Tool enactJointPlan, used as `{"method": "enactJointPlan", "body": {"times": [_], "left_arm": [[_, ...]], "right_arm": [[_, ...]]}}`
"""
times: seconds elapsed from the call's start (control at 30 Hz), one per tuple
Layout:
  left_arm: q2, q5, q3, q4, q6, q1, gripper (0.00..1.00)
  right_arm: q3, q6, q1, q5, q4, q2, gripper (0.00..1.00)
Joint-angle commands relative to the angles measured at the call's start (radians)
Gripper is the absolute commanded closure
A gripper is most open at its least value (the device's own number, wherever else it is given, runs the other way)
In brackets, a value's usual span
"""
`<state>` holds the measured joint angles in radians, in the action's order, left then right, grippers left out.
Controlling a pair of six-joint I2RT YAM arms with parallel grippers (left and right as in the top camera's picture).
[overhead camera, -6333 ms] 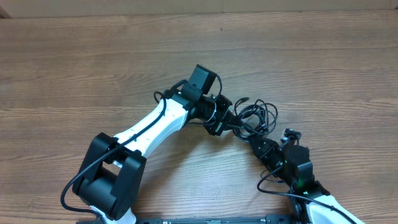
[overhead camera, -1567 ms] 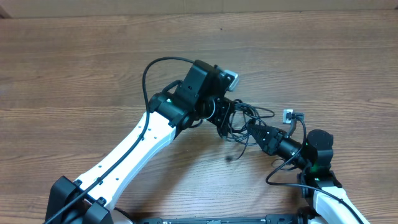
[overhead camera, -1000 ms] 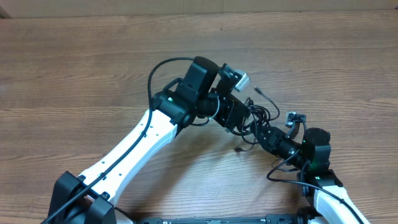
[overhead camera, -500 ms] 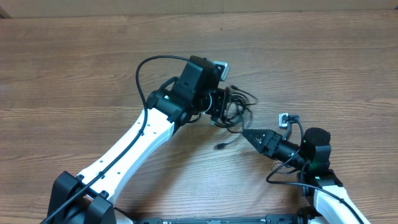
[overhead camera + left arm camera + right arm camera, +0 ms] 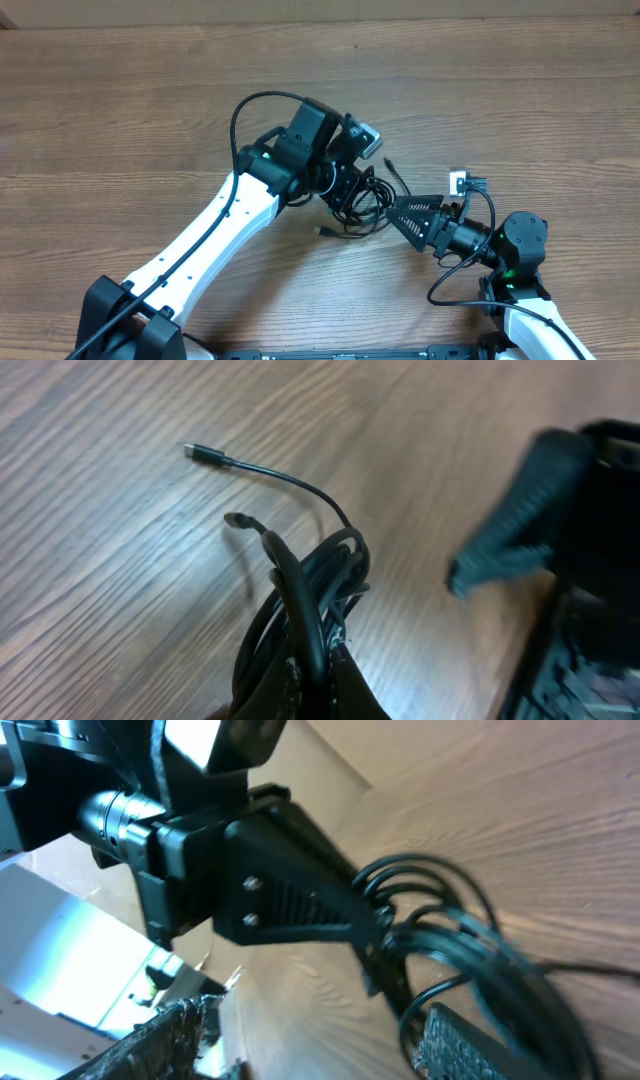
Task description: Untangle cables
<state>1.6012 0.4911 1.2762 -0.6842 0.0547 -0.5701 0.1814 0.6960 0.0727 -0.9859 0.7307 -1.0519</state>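
At a brown wood-grain counter (image 5: 520,90), we are watching the left hand (image 5: 350,195) of a white-and-black robot arm pinching a bundle of thin black cables (image 5: 365,200). Its fingers are pressed together on the coil near the middle of the counter. In the left wrist view, the cables are rising out of the closed fingertips (image 5: 340,695) as a tight loop. One strand is arching away and ending in a small silver-tipped plug (image 5: 200,453) that is hanging in the air above the wood. A second, shorter end (image 5: 238,519) is curling up just beside the loop. The right hand (image 5: 402,222) is pointing at the bundle from the right with its fingers spread, gripping nothing. In its own wrist view, the loops are hanging just in front of it. One ribbed fingertip pad (image 5: 465,1045) is sitting near the lowest strands, and we cannot tell whether they are touching. A small silver-white camera (image 5: 458,182) is mounted on the right wrist, too small for us to read any marking.
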Motion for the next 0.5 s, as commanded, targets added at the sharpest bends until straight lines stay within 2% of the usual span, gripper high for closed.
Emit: {"method": "enactJointPlan", "body": {"times": [0.0, 0.07, 0.13, 0.27, 0.47], "left_arm": [[-0.026, 0.214, 0.017, 0.002, 0.092, 0.039, 0.96], [-0.026, 0.284, 0.017, -0.003, 0.110, 0.055, 0.96], [-0.026, 0.293, 0.017, -0.014, 0.110, 0.069, 0.96], [-0.026, 0.351, 0.017, -0.047, 0.113, 0.086, 0.96], [-0.026, 0.435, 0.017, -0.059, 0.133, 0.086, 0.96]], "right_arm": [[0.002, -0.058, -0.001, 0.064, -0.006, 0.002, 0.31], [0.002, -0.107, -0.001, 0.077, -0.023, 0.002, 0.32], [0.002, -0.126, -0.001, 0.118, -0.047, 0.002, 0.32], [0.002, -0.129, -0.001, 0.213, -0.089, 0.002, 0.33], [0.002, -0.128, 0.010, 0.222, -0.090, 0.002, 0.35]]}}
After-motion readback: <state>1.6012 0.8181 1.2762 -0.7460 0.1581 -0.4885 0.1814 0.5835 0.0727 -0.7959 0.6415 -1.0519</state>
